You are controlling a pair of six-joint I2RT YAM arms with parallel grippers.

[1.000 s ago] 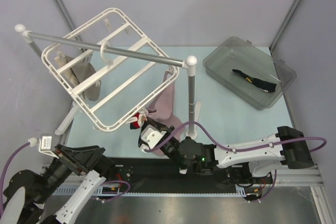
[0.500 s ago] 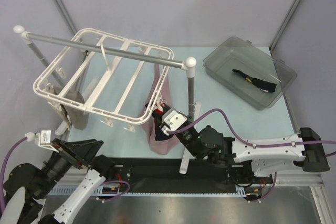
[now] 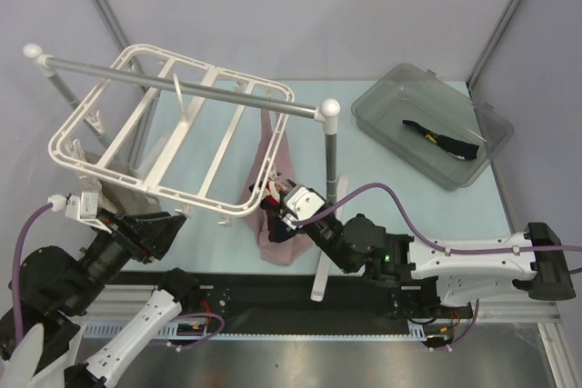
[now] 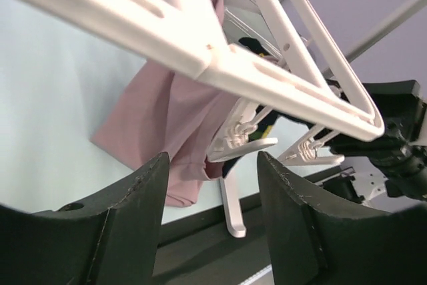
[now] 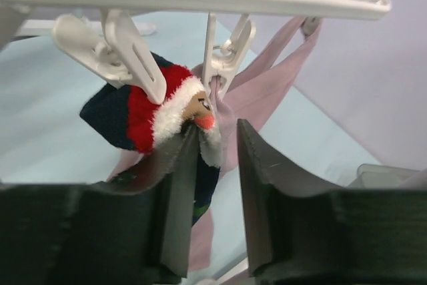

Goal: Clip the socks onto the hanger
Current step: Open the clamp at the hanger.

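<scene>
Grey bin (image 3: 386,106) holds one sock (image 3: 441,141); left end effector (image 4: 212,158) spread, right end effector (image 5: 217,131) slightly parted.

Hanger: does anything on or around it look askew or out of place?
Yes. The hanger hangs skewed and tilted under the rail, not level. One sock is bunched up at a near-edge clip beside the pink cloth, and the other sock lies unclipped in the grey bin.
</scene>
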